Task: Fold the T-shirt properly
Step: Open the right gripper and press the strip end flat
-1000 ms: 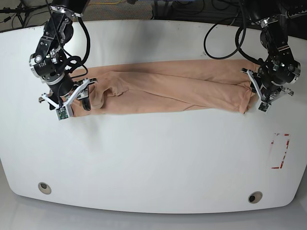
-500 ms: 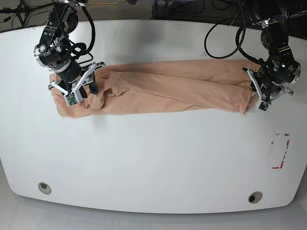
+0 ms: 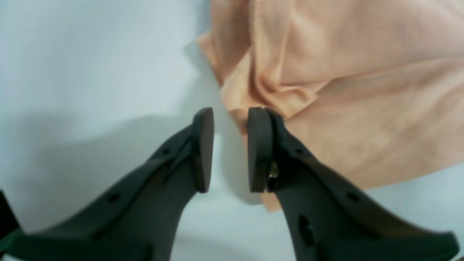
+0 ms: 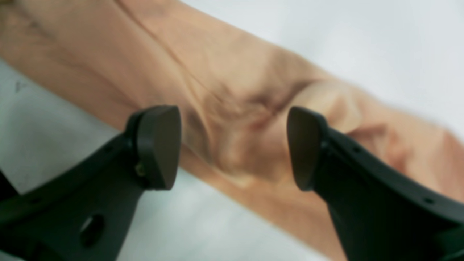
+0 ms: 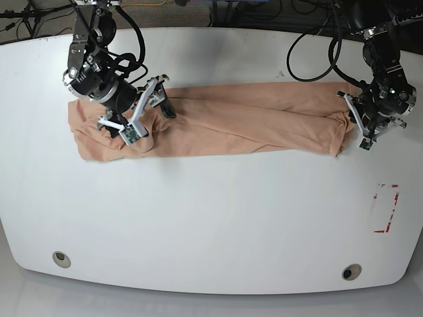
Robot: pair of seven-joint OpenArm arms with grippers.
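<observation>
A wide white table fills the base view, and across its far half lies the T-shirt, a peach cloth already gathered into one long, wrinkled band running from side to side. The right arm leans over the band's end on that view's left, where the cloth bunches into a soft lump; its right gripper hangs just above that lump with its jaws spread wide, holding nothing. At the opposite end the left gripper sits at the very corner of the band, jaws drawn close with a narrow gap between them, and no cloth shows in that gap; one fingertip hovers above the hem's edge. The step in hand looks like taking both ends for a crosswise fold. To do it well, each pincer should catch all layers squarely at the edge, and the lump wants smoothing first.
</observation>
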